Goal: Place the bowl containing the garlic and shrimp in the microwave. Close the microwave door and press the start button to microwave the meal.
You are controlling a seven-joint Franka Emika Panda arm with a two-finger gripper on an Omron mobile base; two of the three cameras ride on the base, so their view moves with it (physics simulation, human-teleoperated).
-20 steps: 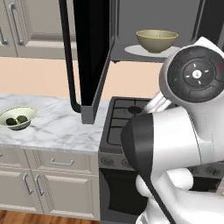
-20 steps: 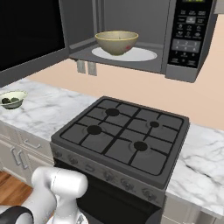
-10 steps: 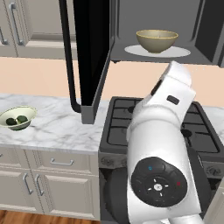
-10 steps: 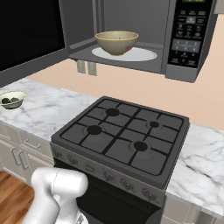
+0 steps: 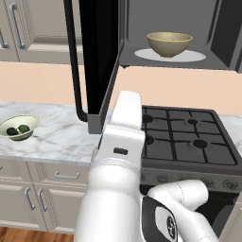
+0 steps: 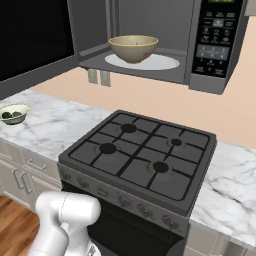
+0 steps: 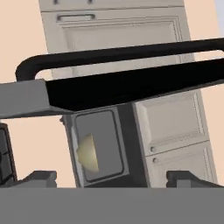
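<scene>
The tool (image 7: 111, 177) is standing with its fingers spread wide and is holding nothing. Ahead of it, well apart, the bowl (image 7: 88, 152) is sitting on the turntable plate (image 6: 142, 61) inside the microwave (image 6: 165, 45). The microwave door (image 7: 131, 81) is hanging open just in front of the tool.

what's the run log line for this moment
stage: bowl placed on turntable in microwave | microwave door open | hand open, empty, facing door handle | next: close door
</scene>
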